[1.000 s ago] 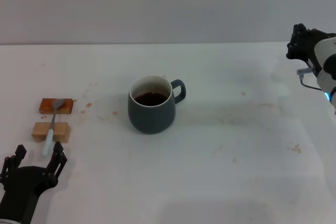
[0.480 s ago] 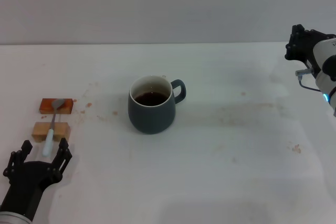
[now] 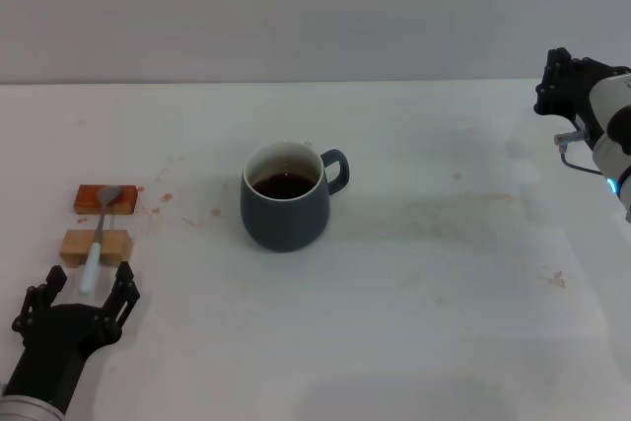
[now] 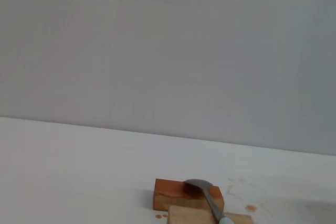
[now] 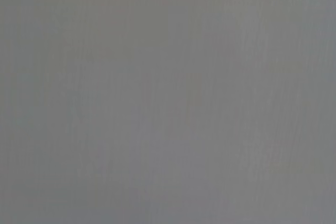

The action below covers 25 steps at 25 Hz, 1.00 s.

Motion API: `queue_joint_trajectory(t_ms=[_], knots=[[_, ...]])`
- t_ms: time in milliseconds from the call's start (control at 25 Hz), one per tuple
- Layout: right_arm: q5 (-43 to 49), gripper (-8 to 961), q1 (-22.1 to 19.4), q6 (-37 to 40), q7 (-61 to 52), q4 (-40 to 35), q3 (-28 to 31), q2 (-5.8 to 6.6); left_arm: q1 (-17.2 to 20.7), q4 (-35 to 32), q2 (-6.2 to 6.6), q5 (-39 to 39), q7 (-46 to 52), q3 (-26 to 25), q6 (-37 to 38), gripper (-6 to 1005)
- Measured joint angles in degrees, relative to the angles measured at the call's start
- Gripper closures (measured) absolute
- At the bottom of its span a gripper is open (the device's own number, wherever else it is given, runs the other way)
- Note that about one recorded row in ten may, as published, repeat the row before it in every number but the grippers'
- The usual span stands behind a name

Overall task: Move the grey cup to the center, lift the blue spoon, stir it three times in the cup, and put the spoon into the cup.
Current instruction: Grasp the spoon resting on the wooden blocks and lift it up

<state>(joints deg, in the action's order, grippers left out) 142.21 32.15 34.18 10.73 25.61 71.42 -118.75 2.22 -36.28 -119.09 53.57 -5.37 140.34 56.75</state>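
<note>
Head cam high; wrists low, prob. wall-facing

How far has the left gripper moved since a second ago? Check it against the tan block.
Yes. The left gripper, fingers open, has crept forward toward the tan block and the blue spoon.

Items being counted on the table (image 3: 414,273) — one grey cup (image 3: 285,198), one blue spoon (image 3: 98,236), two small blocks: one reddish-brown block (image 3: 106,198), one tan block (image 3: 95,245). Two grippers being seen — left gripper (image 3: 83,286), right gripper (image 3: 562,81).
</note>
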Motion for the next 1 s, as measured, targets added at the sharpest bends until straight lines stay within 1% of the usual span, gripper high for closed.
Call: queue_joint_trajectory(t_ms=[240,520,720,1000], knots=[[0.0,924,-1.0,-0.6,1.2,1.7,0.0,0.02,-0.2,0.0,0.01,0.4,0.0,0.2,-0.1,249],[0.0,925,-1.1,-0.6,1.4,1.8,0.0,0.02,-0.3,-0.3,0.0,0.4,0.0,0.2,-0.1,313],[0.0,925,-1.1,-0.6,1.4,1.7,0.0,0.02,-0.1,-0.6,0.0,0.4,0.0,0.2,-0.1,445],[0.0,925,-1.0,-0.6,1.5,1.6,0.0,0.01,0.0,-0.7,0.01,0.4,-0.3,0.2,-0.1,444]])
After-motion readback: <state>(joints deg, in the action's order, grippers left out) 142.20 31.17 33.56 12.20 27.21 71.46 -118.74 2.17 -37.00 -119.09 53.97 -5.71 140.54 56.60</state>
